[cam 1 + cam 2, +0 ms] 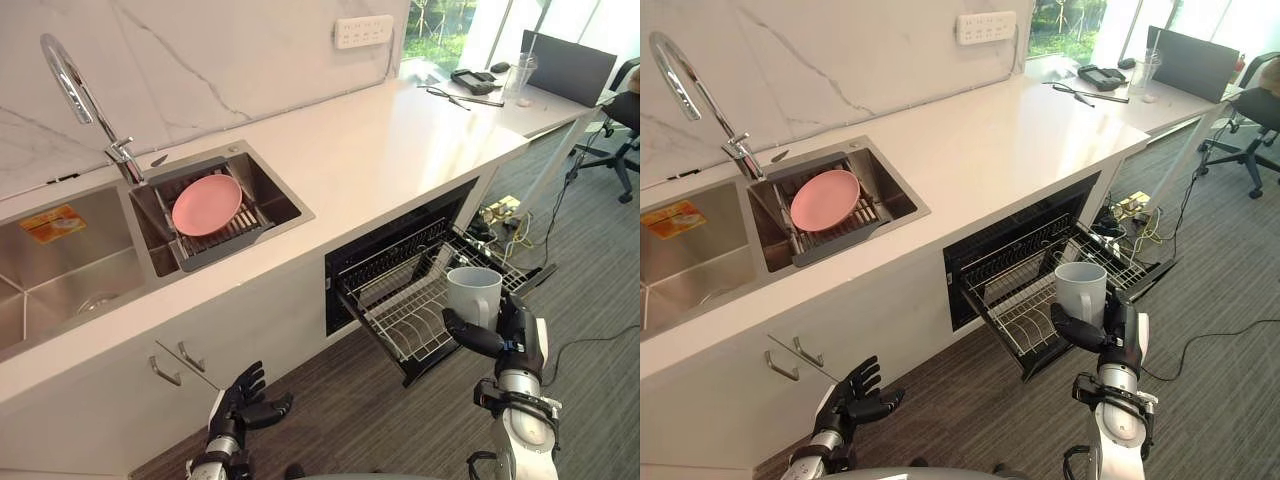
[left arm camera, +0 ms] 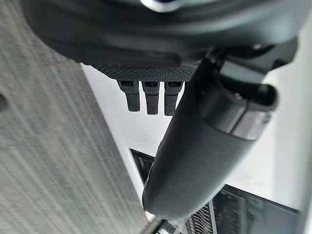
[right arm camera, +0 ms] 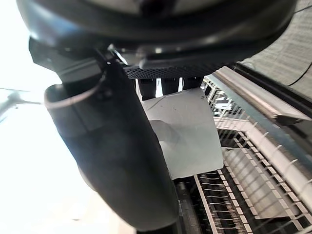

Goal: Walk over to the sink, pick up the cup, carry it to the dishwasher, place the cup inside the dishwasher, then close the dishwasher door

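My right hand (image 1: 510, 335) is shut on a white cup (image 1: 473, 294), thumb curled across its front, holding it upright over the pulled-out wire rack (image 1: 405, 300) of the open dishwasher (image 1: 400, 255). In the right wrist view the cup (image 3: 187, 131) sits between thumb and fingers, above the rack (image 3: 243, 185). The left hand (image 1: 245, 400) is held in the air in front of the cabinet, fingers spread and holding nothing. The sink (image 1: 255, 170) is set in the counter at the left.
A pink plate (image 1: 207, 204) lies on a drainer in the sink, beside a faucet (image 1: 85, 105). Cabinet handles (image 1: 170, 365) are close to the left hand. Cables and a power strip (image 1: 500, 215) lie past the dishwasher. A desk with a laptop (image 1: 565, 65) and an office chair (image 1: 620, 120) stand at far right.
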Robot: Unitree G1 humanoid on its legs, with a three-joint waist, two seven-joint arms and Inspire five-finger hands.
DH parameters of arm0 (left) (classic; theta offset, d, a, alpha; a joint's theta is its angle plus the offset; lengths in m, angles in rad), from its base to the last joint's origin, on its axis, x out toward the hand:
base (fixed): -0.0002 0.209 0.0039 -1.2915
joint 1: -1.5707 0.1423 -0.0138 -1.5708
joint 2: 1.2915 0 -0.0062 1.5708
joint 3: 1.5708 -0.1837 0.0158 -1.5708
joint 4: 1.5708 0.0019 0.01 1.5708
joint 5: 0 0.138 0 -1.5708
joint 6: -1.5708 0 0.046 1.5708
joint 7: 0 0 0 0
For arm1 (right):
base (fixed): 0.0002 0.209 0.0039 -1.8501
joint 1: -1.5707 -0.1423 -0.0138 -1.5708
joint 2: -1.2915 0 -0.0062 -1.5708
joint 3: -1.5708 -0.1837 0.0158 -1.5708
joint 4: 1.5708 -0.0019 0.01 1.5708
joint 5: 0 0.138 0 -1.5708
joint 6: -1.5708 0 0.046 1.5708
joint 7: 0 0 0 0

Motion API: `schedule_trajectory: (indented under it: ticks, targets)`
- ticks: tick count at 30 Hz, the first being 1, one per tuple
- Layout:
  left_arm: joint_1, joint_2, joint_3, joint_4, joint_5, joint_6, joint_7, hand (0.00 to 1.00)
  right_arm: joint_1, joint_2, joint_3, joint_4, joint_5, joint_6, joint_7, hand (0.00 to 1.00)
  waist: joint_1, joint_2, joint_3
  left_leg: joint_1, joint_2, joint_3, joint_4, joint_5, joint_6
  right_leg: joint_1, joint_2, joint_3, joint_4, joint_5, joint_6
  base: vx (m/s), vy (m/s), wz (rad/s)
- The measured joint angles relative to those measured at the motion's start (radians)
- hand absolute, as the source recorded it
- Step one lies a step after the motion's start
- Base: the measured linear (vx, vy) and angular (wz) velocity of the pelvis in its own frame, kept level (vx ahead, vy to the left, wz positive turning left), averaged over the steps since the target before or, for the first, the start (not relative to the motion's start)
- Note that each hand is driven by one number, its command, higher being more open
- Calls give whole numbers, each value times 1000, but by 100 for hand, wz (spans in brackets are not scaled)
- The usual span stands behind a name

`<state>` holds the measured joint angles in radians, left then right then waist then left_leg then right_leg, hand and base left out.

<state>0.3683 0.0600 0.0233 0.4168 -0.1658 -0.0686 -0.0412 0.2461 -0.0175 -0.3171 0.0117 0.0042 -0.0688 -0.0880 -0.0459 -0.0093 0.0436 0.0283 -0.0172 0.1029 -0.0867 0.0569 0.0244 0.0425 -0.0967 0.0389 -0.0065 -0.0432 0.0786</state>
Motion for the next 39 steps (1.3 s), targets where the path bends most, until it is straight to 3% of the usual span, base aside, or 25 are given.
schedule_trajectory:
  ticks: [8,12,23,39]
  targets:
    - [-2,2,51,120,44,3,41,90,-59,-30,10,81,-46,13,-21,30,8,6,28,-34,-1,-16,0,-1,-2,-28,0,-18,1,-7,-1,0,-24,7]
    - [-25,5,69,153,47,2,49,90,-106,-71,10,105,-65,14,-35,30,12,10,76,-53,-3,-20,7,2,2,-41,-2,-21,2,-7,0,5,-6,2]
    - [-114,4,67,227,49,-21,80,90,-288,-211,33,237,-86,15,-76,30,32,73,182,-200,2,-29,90,-7,-5,-169,-2,-27,61,-8,1,-34,-7,3]
    - [-163,4,46,263,48,-51,103,90,-459,-297,87,391,-89,-13,-153,30,41,96,256,-244,0,-45,111,2,0,-210,-2,-42,88,-8,0,-23,-8,3]
